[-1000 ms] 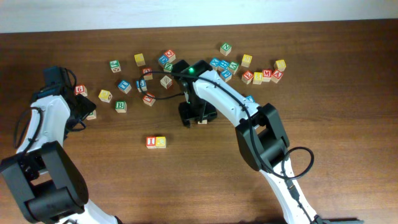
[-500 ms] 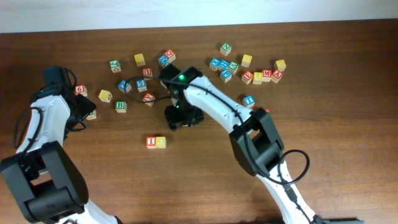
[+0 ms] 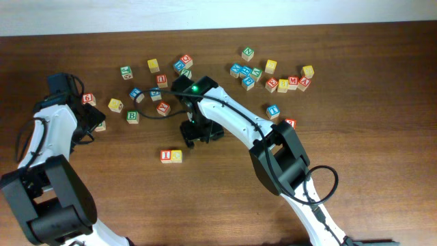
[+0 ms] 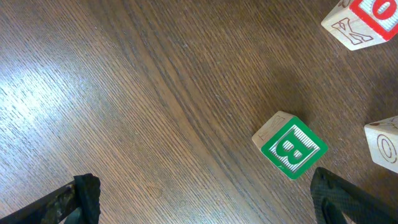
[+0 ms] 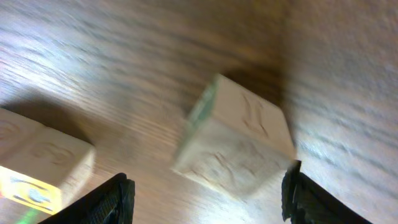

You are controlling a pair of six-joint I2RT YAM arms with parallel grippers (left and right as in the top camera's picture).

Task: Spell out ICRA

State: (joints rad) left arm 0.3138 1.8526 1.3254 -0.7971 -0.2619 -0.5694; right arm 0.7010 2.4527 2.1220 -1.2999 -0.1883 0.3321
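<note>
Placement hinges here: right gripper, jaws half-spread and seemingly clamped on the R cube, hovers — overhead, the free spot beside C cube, right of I cube, lies at seven o'clock. Left gripper gapes empty.

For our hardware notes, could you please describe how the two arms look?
The left arm and right arm have white shells, black joint housings and black cables. A green light glows near the right wrist; the left tool and right tool are black.
</note>
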